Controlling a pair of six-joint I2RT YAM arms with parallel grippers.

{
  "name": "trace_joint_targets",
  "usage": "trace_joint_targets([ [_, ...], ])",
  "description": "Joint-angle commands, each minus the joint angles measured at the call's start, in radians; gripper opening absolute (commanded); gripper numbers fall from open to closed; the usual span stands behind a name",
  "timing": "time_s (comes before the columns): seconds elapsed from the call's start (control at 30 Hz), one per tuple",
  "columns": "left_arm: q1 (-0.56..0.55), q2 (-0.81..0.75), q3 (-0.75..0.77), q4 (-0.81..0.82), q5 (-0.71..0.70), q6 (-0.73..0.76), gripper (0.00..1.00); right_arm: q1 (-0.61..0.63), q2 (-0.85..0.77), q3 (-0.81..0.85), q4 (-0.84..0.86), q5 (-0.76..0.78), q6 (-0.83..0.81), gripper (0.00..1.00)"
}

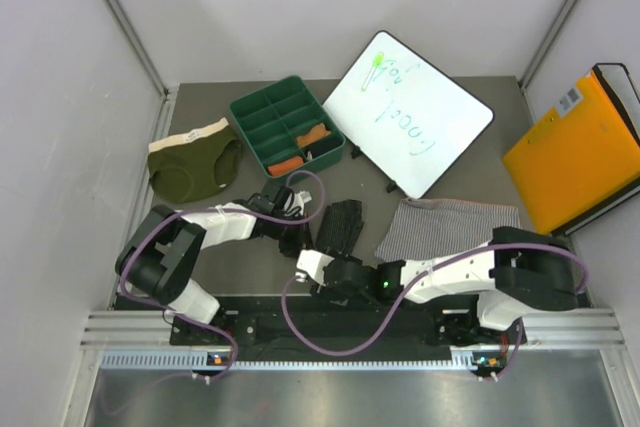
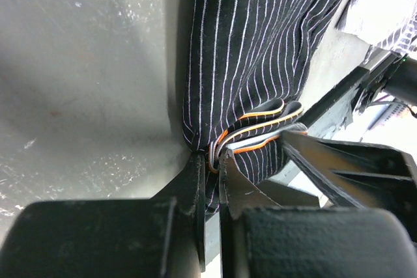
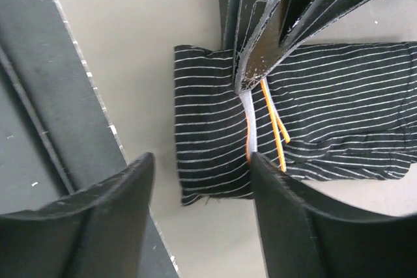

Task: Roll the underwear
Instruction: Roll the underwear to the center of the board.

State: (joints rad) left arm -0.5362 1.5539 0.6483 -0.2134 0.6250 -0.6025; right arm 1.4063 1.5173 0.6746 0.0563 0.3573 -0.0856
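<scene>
Black briefs (image 1: 342,225) lie mid-surface, long axis running away from the arms. The left fingers (image 2: 189,206) are pressed together on a fold of the cloth. The right fingers (image 3: 104,219), spread, hover over its near end and look best placed to begin the roll. Bare surface (image 3: 163,17) surrounds it, with grey briefs (image 1: 450,227) near on the right.

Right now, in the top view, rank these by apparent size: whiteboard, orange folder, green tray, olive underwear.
1. whiteboard
2. orange folder, partly cut off by the frame edge
3. green tray
4. olive underwear
</scene>
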Motion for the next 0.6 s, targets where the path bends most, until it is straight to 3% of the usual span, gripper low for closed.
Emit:
trace_joint_targets([
  [0.0, 0.008, 0.021, 0.027, -0.078, 0.025, 0.059, 0.00, 0.011, 0.047, 0.013, 0.054, 0.058, -0.019, 0.56],
  [0.17, 0.010, 0.014, 0.004, -0.014, 0.091, 0.047, 0.00, 0.008, 0.098, 0.017, 0.050, 0.059, -0.002, 0.32],
  [0.2, 0.010, 0.009, 0.001, -0.003, 0.110, 0.041, 0.01, -0.001, 0.103, 0.022, 0.034, 0.030, 0.009, 0.18],
  [0.23, 0.010, 0.003, -0.002, 0.003, 0.107, 0.034, 0.24, -0.007, 0.101, 0.031, 0.021, 0.014, 0.013, 0.08],
  [0.27, 0.012, -0.014, -0.009, 0.005, 0.098, 0.032, 0.37, -0.012, 0.096, 0.036, 0.011, -0.001, 0.020, 0.00],
  [0.33, 0.012, -0.041, -0.022, 0.008, 0.045, 0.023, 0.58, -0.041, 0.067, 0.040, -0.018, -0.079, 0.041, 0.00],
  [0.57, 0.042, -0.237, -0.139, 0.078, -0.073, -0.055, 0.69, -0.176, -0.055, 0.052, -0.091, -0.391, 0.176, 0.00],
])
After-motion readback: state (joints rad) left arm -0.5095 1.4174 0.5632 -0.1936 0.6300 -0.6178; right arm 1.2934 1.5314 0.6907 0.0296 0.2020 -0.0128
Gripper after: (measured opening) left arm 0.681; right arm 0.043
